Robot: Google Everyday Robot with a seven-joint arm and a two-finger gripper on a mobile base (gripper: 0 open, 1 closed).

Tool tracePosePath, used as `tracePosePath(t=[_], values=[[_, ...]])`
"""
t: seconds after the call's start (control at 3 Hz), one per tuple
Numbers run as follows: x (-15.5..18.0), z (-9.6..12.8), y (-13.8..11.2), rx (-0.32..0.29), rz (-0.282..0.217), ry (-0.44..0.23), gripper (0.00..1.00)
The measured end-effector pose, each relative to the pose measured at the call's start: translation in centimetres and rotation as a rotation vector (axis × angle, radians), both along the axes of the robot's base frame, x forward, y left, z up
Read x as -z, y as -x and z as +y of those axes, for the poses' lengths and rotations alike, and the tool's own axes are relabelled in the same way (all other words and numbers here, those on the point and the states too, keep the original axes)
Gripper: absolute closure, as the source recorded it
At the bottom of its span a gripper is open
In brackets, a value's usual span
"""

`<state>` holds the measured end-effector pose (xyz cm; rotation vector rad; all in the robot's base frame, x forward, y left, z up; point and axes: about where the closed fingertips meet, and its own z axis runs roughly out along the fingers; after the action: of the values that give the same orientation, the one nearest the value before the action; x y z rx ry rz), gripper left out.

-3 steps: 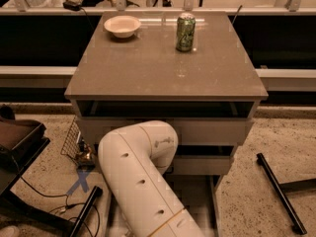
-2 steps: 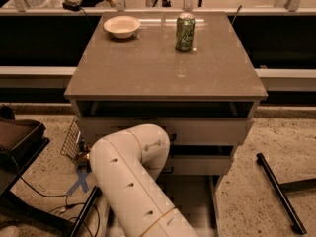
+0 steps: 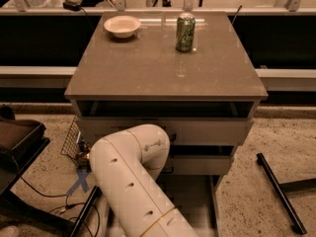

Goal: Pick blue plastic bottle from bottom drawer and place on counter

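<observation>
The blue plastic bottle is hidden from view. My white arm (image 3: 129, 168) fills the lower foreground and bends toward the drawer fronts. The gripper is hidden behind the arm's elbow, somewhere by the lower drawers. The bottom drawer (image 3: 195, 201) shows as a pale tray pulled out below the cabinet, partly covered by my arm. The counter (image 3: 148, 68) is the grey-brown cabinet top. A green soda can (image 3: 185, 32) and a white bowl (image 3: 122, 26) stand on its far part.
The top drawer slot (image 3: 163, 108) is dark and open. A black bar (image 3: 279, 191) lies on the floor at the right. A dark case (image 3: 19, 139), cables and a wire basket (image 3: 74, 139) sit at the left.
My arm's elbow has swung a little to the left in front of the drawers. The can and the bowl have not moved.
</observation>
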<state>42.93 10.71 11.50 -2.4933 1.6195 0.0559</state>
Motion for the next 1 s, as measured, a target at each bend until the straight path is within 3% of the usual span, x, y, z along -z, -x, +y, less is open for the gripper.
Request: tracePosePath(t=[1.0], values=[[0.19,-0.07,0.23,0.0,0.004,0.001,0.85]])
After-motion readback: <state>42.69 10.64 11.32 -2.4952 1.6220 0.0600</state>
